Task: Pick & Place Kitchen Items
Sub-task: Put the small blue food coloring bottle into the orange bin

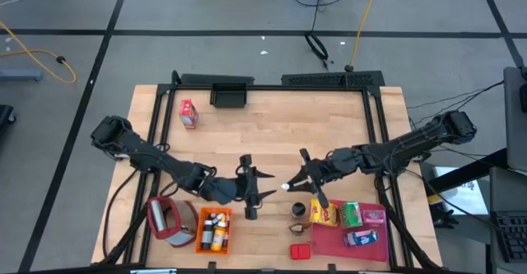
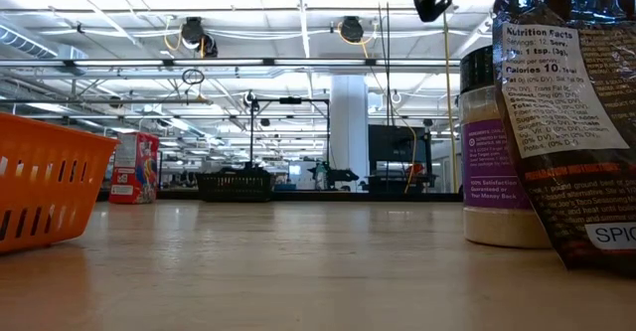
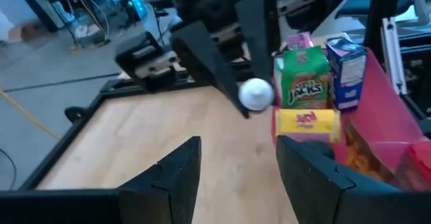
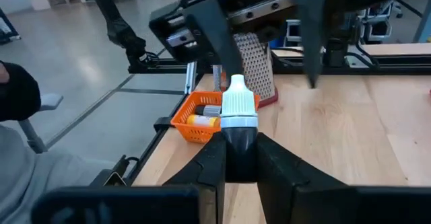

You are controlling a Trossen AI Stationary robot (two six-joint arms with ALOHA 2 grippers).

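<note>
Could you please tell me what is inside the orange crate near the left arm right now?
The orange crate holds several small bottles lying together, one orange-bodied and some white-capped. The crate's floor beneath them is covered, so anything underneath cannot be seen.

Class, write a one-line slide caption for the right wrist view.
Right gripper holds a white-capped bottle facing the open left gripper.

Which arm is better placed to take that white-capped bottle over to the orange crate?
Probably left. The right gripper holds the white-capped bottle mid-table, cap toward the open left gripper, which faces it. The orange crate sits on the left arm's side.
</note>
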